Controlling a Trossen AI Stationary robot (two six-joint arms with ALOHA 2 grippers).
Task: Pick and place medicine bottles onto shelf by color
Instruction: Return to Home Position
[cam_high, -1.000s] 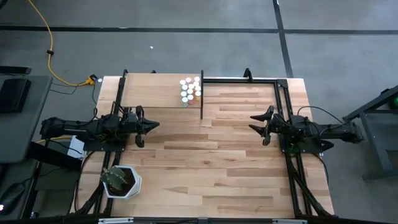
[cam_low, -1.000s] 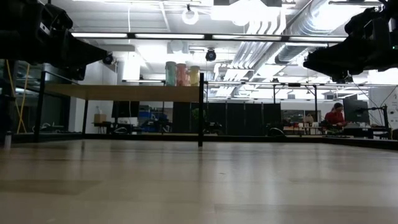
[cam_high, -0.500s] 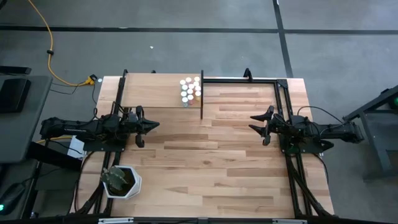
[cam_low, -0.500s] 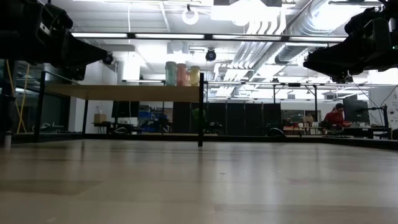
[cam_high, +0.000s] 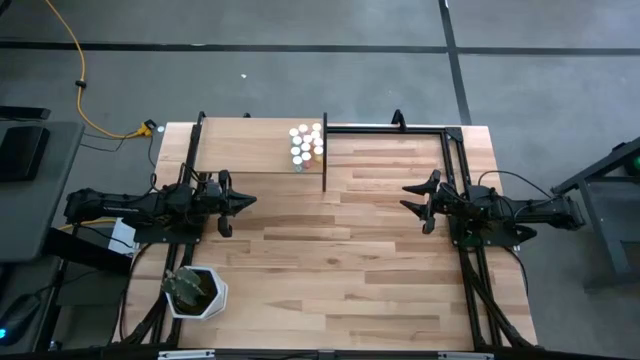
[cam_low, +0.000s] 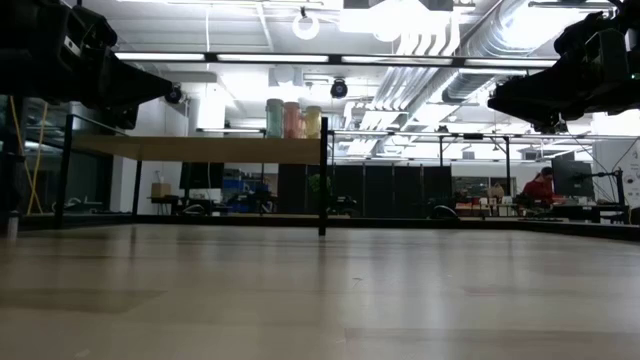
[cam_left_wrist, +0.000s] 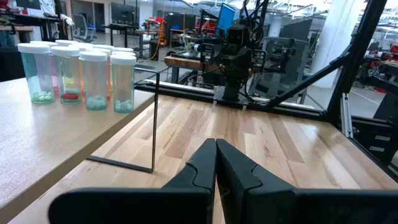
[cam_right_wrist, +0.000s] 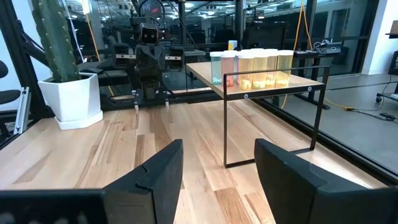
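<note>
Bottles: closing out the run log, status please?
Left gripper shut, empty, over the table, left side. Right gripper open, empty, right side. Bottles grouped on the shelf. Plant pot off aside, nothing blocking.

left gripper (cam_high: 249, 201) closed, right gripper (cam_high: 406, 198) spread

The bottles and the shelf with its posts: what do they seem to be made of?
Bottles: probably clear, tinted plastic with a slight gloss; the contents at the bottom show through the walls. Their caps look like opaque white plastic. Shelf: pale wood or a wood-look board, matte. Posts: thin, straight and black, likely painted metal; the finish is hard to judge.
</note>
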